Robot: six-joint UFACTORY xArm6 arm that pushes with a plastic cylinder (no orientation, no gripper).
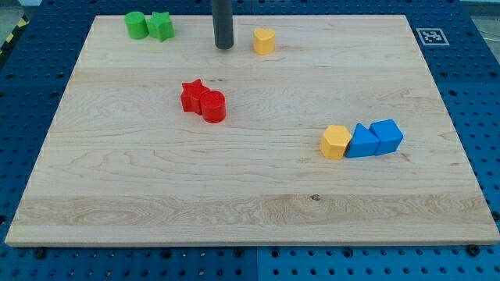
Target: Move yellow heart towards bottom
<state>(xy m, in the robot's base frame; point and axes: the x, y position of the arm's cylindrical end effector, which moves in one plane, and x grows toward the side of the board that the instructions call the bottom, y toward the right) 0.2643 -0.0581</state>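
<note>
A: Items on the wooden board [250,179], from the view's left?

B: Top left corner: one green cylinder [137,25] and one green star [162,26], touching side by side. Right of those and lower, toward the middle: one red star [193,95] and one red cylinder [212,106], pressed together, the cylinder to the lower right.

A: And the rod?

B: My tip [224,47] rests on the board near the top edge, right of the green pair. No jaws to record; it is a plain rod end.

A: Task item?

B: One yellow heart [264,40], just to the right of my tip, near it with a sliver of bare board between, close to the view's top edge.

A: Right side?

B: A row of three, touching: one yellow hexagonal block [335,142], one blue triangular block [361,141], one blue cube [387,135]. Well apart from the heart, lower in the view.

A: Off the board?

B: One printed marker [430,36] at the top right, on blue perforated table [476,94].
</note>
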